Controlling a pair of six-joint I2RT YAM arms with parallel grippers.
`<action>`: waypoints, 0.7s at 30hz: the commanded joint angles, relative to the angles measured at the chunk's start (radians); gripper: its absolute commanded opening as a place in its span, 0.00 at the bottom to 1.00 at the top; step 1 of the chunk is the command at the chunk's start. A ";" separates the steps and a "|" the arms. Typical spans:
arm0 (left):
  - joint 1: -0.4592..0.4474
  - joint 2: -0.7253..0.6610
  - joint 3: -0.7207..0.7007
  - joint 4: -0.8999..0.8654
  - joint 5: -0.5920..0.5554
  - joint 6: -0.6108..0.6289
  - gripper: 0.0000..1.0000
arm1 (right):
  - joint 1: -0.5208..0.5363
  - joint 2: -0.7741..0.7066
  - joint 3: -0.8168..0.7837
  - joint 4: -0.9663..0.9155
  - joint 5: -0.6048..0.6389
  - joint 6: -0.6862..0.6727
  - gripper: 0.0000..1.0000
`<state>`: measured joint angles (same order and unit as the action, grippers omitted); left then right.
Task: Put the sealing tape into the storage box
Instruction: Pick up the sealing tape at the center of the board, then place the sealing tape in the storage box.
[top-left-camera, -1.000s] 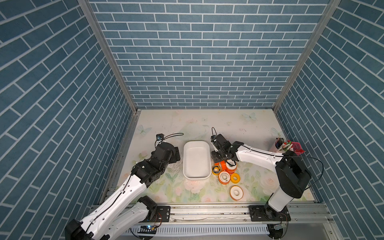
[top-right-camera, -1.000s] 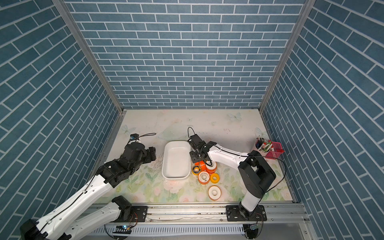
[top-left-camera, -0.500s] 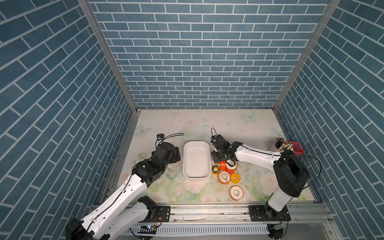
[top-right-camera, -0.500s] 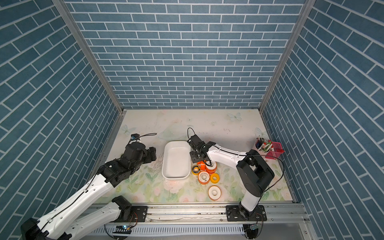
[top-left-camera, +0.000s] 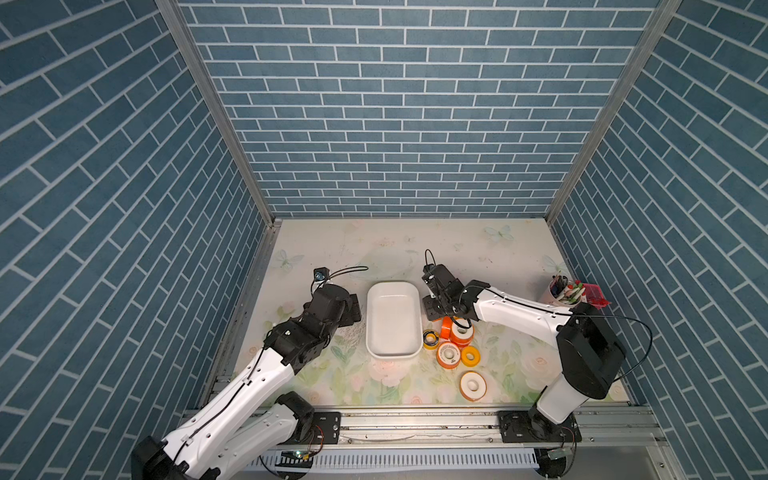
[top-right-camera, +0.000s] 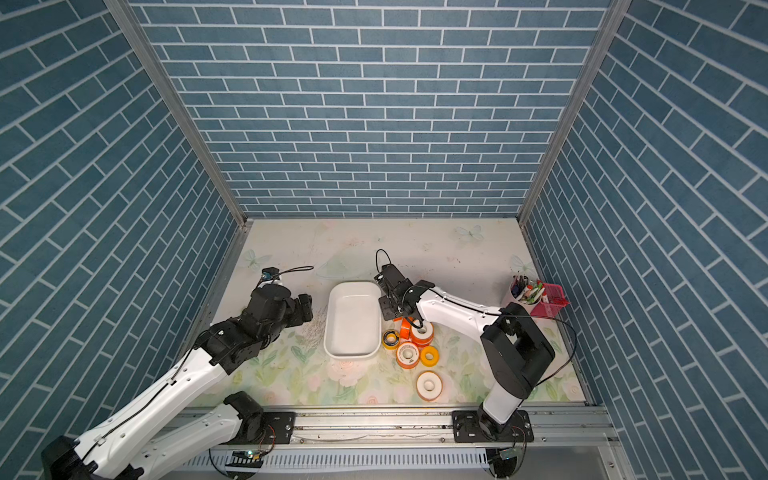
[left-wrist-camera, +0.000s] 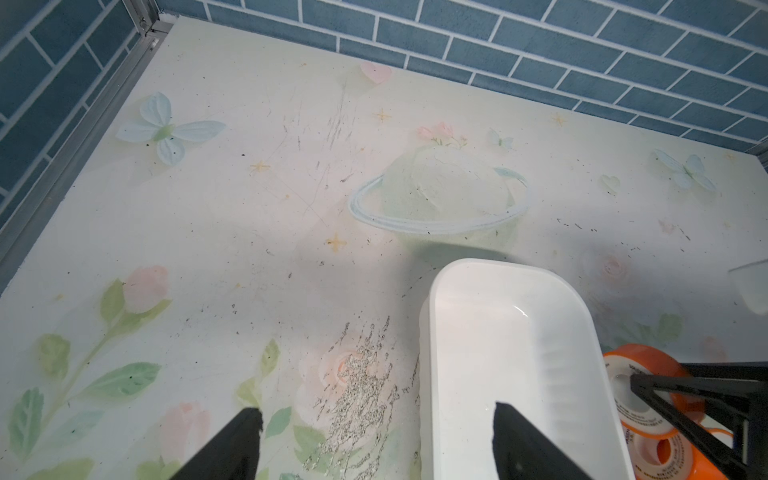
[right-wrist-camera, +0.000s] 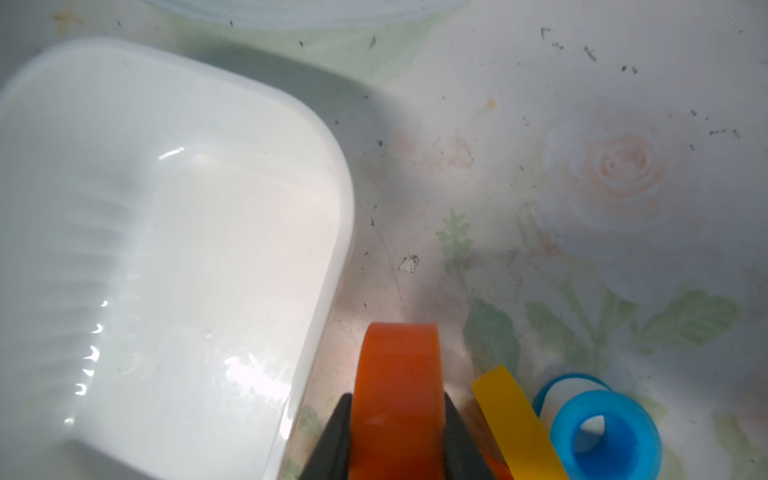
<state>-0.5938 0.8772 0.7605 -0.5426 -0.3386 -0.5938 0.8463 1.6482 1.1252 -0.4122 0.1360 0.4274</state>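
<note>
right gripper pinches an orange roll beside the bare white tub

in both top views the white, shallow, round-cornered plastic storage box (top-left-camera: 392, 286) (top-right-camera: 352, 286) lies mid-table on a pale floral mat (top-left-camera: 374, 249), its glossy floor bare. the left gripper (top-left-camera: 353, 309) sits near its left wall, the right gripper (top-left-camera: 432, 309) just beside its right wall. more sealing tape (top-left-camera: 449, 354) clusters on the mat right of the box: flat orange rolls (top-left-camera: 462, 334) with white faces, a small yellow roll (top-left-camera: 470, 354) and a yellow-black roll (top-left-camera: 430, 337). blue brick-patterned walls (top-left-camera: 395, 124) close three sides; a round white pen cup (top-right-camera: 519, 293) and a pink mesh basket (top-right-camera: 555, 297) stand at the right edge.

in the left wrist view the left gripper (left-wrist-camera: 376, 419) has its black fingers (left-wrist-camera: 245, 436) spread wide with nothing between them, one over the mat, one over the box. grey scuffs (left-wrist-camera: 357, 386) mark the mat beside the box.

in the right wrist view the right gripper (right-wrist-camera: 397, 401) is clamped on a smooth orange tape roll (right-wrist-camera: 397, 357) stood on edge, a black finger (right-wrist-camera: 332, 440) on each flat face. the roll is outside the box, just beside its wall (right-wrist-camera: 332, 208); whether it touches the mat i cannot tell.
</note>
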 joint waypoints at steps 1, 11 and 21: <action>0.006 -0.003 -0.004 -0.013 -0.005 0.005 0.90 | 0.005 -0.050 0.053 -0.029 0.020 0.004 0.25; 0.012 -0.024 -0.007 -0.010 -0.007 0.003 0.90 | 0.017 -0.079 0.125 0.013 -0.170 0.001 0.23; 0.016 -0.029 -0.007 -0.008 -0.007 0.005 0.90 | 0.072 0.102 0.223 0.110 -0.274 0.016 0.23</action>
<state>-0.5854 0.8574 0.7605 -0.5423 -0.3389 -0.5941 0.9089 1.6962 1.3102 -0.3363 -0.1009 0.4301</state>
